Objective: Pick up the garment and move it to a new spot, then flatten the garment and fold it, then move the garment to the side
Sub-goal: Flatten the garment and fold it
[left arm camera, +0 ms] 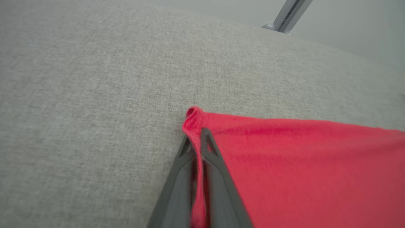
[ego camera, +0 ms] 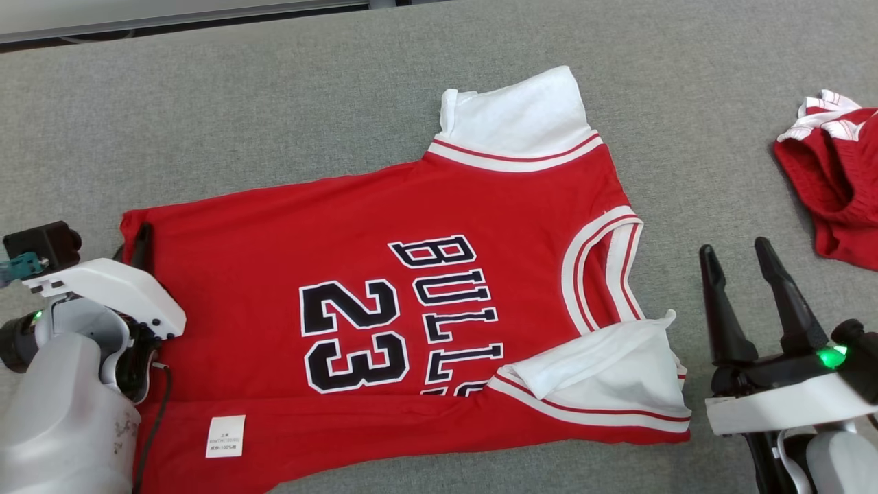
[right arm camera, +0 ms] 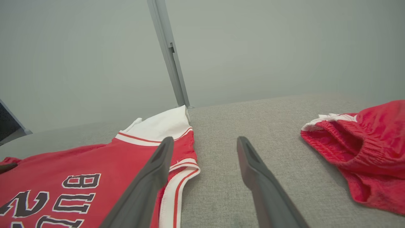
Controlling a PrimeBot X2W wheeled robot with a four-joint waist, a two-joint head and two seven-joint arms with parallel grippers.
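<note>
Centre of grey table [ego camera: 274, 103]: red jersey [ego camera: 260, 240]. At its hem by the left edge: left gripper [ego camera: 140, 240]. Near the right edge: right gripper [ego camera: 735, 250], fingers apart; red shorts [ego camera: 837, 185].

We get soft, even, fairly bright light with no glare and no clear source. Shadows are faint, just a thin dark line under the jersey [ego camera: 384, 274] on the bench [ego camera: 274, 103]. The head view is sharp. In the left wrist view the left gripper [left arm camera: 196, 137] is blurred, and the bench curves at the edges.
</note>
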